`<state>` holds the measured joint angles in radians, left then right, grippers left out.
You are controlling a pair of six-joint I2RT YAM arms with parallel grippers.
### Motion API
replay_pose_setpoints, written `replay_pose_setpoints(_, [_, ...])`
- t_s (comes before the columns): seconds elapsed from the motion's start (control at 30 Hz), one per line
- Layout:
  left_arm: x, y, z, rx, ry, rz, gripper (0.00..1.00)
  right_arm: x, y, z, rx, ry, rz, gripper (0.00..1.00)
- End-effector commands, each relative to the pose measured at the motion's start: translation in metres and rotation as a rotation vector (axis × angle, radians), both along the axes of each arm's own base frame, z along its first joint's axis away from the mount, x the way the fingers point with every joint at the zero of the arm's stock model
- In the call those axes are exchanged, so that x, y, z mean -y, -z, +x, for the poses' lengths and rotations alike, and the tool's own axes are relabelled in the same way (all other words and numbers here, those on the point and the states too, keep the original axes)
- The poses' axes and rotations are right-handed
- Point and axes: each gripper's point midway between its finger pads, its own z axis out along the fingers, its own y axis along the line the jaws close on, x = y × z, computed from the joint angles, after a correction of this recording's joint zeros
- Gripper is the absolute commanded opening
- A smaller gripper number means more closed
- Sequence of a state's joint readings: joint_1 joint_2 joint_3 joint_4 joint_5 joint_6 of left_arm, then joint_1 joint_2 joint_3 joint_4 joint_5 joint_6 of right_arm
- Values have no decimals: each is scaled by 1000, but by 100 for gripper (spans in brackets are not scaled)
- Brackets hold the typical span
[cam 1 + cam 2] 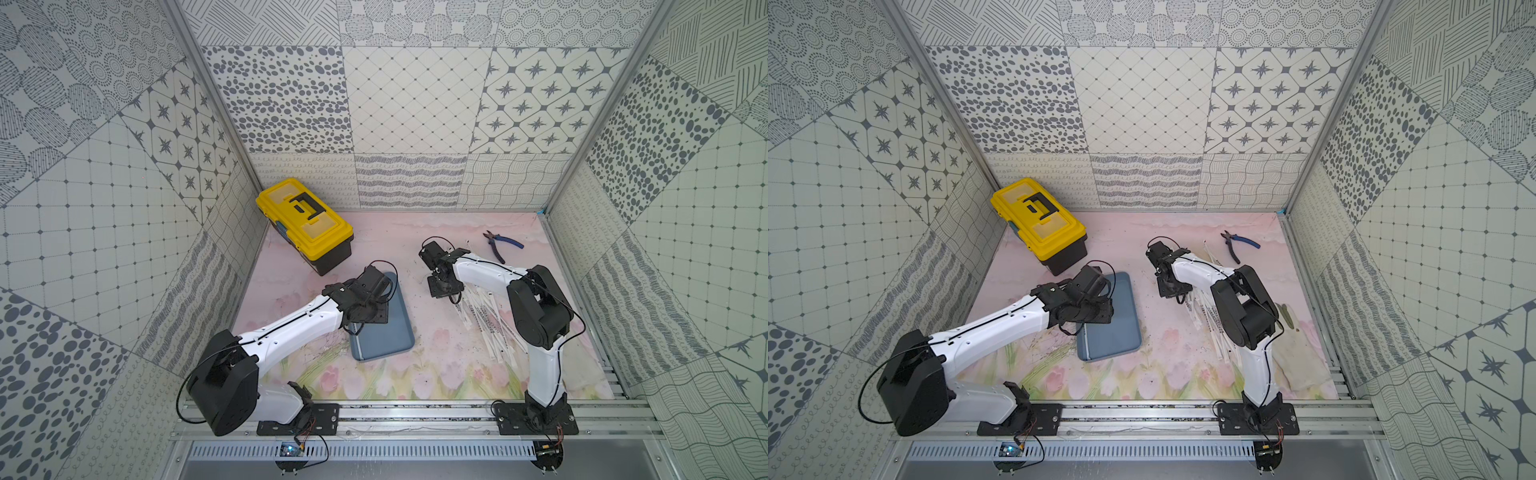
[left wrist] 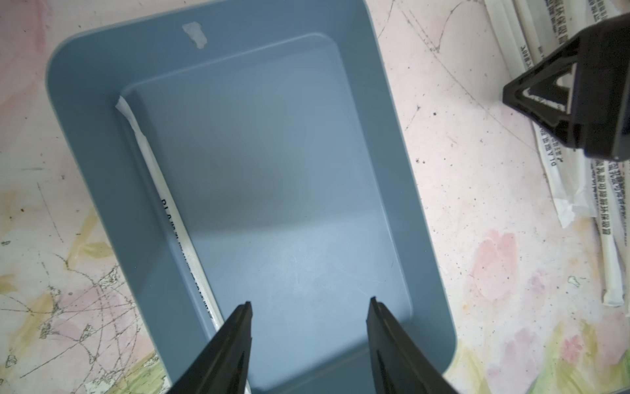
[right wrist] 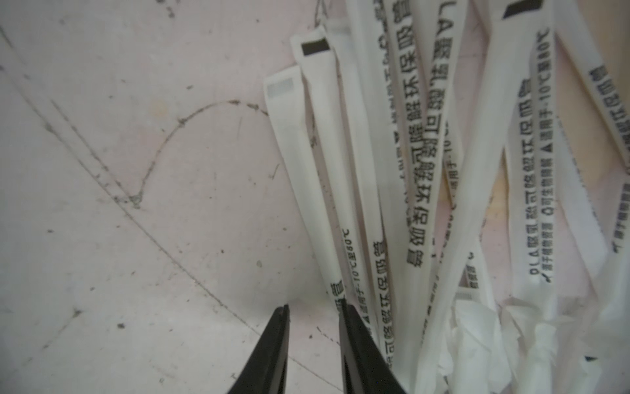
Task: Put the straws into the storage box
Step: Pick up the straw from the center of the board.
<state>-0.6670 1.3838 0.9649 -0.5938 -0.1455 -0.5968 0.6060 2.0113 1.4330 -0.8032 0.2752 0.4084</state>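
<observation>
The storage box point(image 1: 386, 332) point(image 1: 1113, 332) is a shallow blue-grey tray at the table's middle. One wrapped straw point(image 2: 170, 211) lies along its inner wall point(image 2: 385, 191). My left gripper point(image 2: 311, 302) hangs open above the tray floor with nothing between its fingers. The other straws point(image 1: 486, 320) point(image 1: 1202, 320) lie in a loose fan to the right, partly hidden under my right arm. My right gripper point(image 3: 313, 303) is low at the pile's edge, its jaws a narrow gap apart over bare table. One finger point(image 3: 358, 341) lies against the outermost straws point(image 3: 419, 170).
A yellow toolbox point(image 1: 305, 220) stands at the back left, close behind the tray. Blue-handled pliers point(image 1: 500, 245) lie at the back right, beyond the straw pile. A pale cloth point(image 1: 1304, 353) lies by the right wall. Patterned walls close in three sides.
</observation>
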Motion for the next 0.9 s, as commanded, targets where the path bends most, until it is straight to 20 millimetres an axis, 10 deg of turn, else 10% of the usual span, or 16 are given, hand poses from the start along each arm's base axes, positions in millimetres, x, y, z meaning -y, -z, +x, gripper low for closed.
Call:
replay_pose_setpoints(0.0, [0,-3,5,29,14,11,58,9,-2,3,12,6,-42,30])
replay_pose_setpoints(0.4, [-54,15,2,-32,-182,-39,58,-1,27,-16,-100,42,75,24])
replay_pose_setpoints(0.7, [-81,33,-6,-65,-333,-115,60,-68,3,-45,-93,15,237,19])
replay_pose_setpoints(0.87, [-91,35,-9,-61,-354,-90,62,-73,-11,-46,-67,10,259,26])
